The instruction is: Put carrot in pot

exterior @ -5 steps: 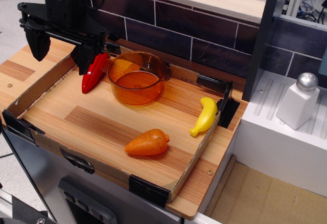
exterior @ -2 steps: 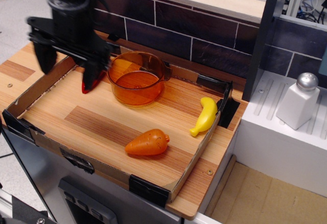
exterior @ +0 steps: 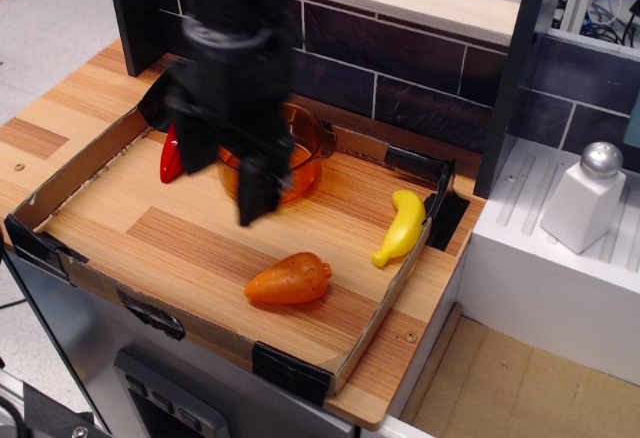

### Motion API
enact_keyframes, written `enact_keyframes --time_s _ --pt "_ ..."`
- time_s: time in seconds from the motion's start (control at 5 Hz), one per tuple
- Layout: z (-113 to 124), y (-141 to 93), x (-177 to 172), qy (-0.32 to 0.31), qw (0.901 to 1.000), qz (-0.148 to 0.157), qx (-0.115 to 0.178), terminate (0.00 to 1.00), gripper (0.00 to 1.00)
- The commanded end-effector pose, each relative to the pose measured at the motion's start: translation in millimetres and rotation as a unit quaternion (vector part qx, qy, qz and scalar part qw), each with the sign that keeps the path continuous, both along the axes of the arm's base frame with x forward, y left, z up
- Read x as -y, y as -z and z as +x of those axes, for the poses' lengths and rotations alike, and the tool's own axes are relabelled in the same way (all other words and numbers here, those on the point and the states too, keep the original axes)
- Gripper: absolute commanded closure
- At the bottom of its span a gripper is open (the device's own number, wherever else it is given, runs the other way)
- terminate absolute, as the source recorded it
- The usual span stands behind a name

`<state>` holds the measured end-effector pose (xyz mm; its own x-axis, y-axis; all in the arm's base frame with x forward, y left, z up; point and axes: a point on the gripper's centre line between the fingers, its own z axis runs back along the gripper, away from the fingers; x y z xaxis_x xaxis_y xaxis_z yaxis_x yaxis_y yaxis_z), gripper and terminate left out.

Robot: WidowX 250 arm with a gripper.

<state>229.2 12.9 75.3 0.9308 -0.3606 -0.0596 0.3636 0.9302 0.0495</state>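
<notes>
Blurred claw (exterior: 228, 173) above pot (exterior: 300, 163)

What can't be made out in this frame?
- Gripper: motion-blurred in the only view; open or shut unclear.
- Pot: left and front hidden behind the gripper; contents not visible.
- Red chili: mostly covered by the gripper.
- Carrot: face too small to read.

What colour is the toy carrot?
Orange; the carrot shows clearly in the observation.image view.

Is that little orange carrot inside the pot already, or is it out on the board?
Out. The carrot lies on its side on the wooden tray floor, apart from the pot, with the blurred gripper above.
</notes>
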Motion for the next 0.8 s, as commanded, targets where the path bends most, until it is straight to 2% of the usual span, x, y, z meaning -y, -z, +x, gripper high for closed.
enact_keyframes --time_s 0.0,0.4,0.6 --pt "-11.9 1.7 38.3 0.148 0.9887 0.013 0.022 0.0 0.0" --pt "-6.0 18.2 41.5 0.163 0.9848 0.05 0.033 0.0 0.0" --pt "-6.5 28.3 40.7 0.166 0.9846 0.051 0.019 0.0 0.0"
